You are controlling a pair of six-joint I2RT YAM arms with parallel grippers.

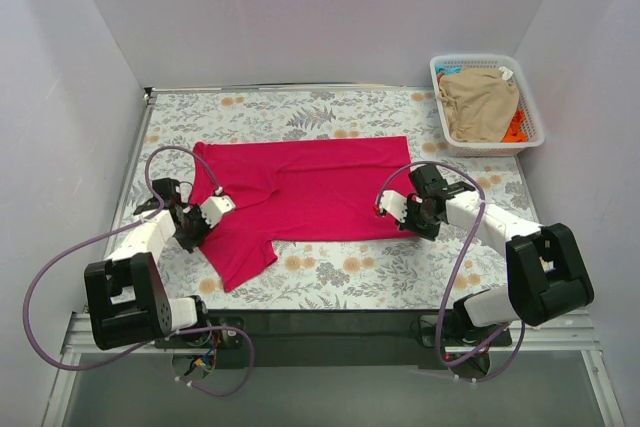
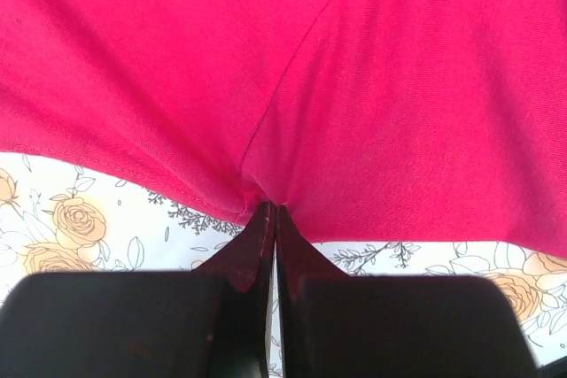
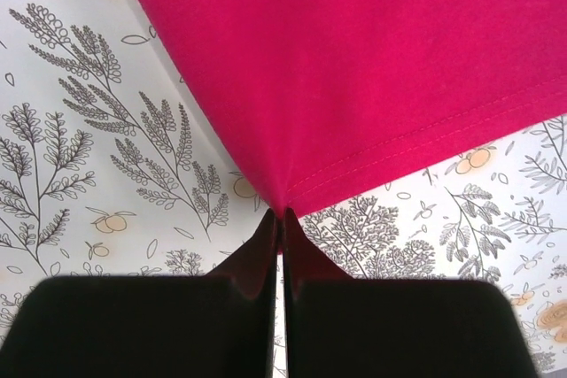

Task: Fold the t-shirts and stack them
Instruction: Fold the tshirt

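Note:
A crimson-pink t-shirt [image 1: 300,192] lies spread on the flowered table, one sleeve pointing toward the near left. My left gripper [image 1: 205,219] is shut on the cloth near that sleeve; in the left wrist view the shirt [image 2: 354,77] bunches at the closed tips [image 2: 270,210]. My right gripper [image 1: 392,209] is shut on the shirt's right hem corner; in the right wrist view the hem [image 3: 372,59] is pinched at the tips [image 3: 282,212]. A tan-beige t-shirt [image 1: 478,102] lies in the basket with orange cloth [image 1: 516,127] beside it.
The white lattice basket [image 1: 532,105] stands at the far right corner against the wall. White walls close in the table on the left, back and right. Purple cables loop beside both arms.

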